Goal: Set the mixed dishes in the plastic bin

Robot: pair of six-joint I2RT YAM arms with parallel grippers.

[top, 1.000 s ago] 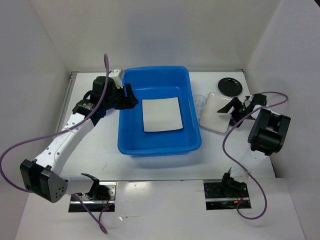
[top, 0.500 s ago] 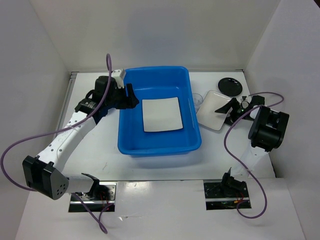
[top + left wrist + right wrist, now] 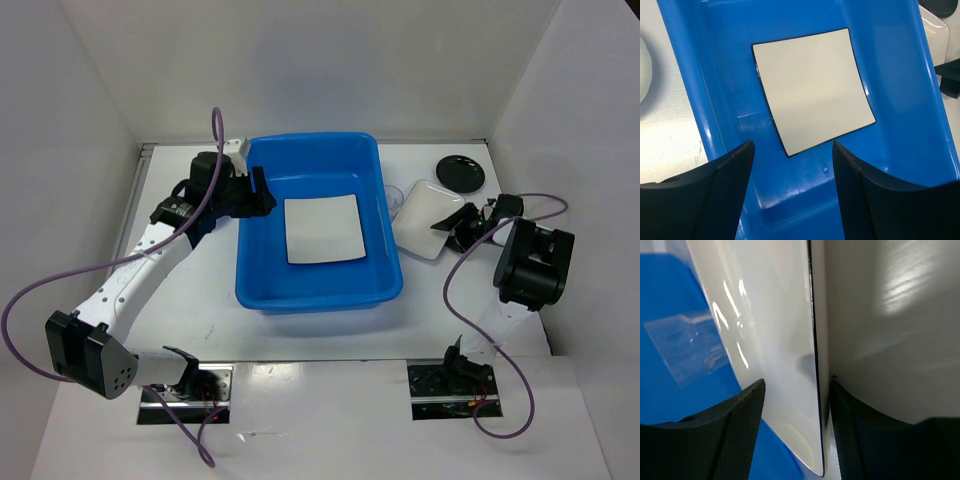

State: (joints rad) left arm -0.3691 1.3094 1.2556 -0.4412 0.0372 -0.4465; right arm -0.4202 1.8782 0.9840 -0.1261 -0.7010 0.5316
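White table [image 3: 210,310], white walls. Bin [image 3: 320,290] at centre, one plate [image 3: 322,229] flat inside. At bin's 3 o'clock, second plate [image 3: 425,215] tilted, edge between right gripper's still-open fingers. Left gripper [image 3: 258,195] released at 9 o'clock rim. Mid-grasp; next: lift over rim, lower, let go.

Bin [image 3: 320,288]: glossy blue plastic, smooth, highlights on walls. Plate inside [image 3: 812,90]: matt off-white, thin dark edge line. Right plate [image 3: 770,340]: glossy white, streaked glare. Cup [image 3: 690,347]: clear plastic. Dish [image 3: 460,174]: shiny black. Left gripper fingers [image 3: 732,195]: matt black, fine-grained.
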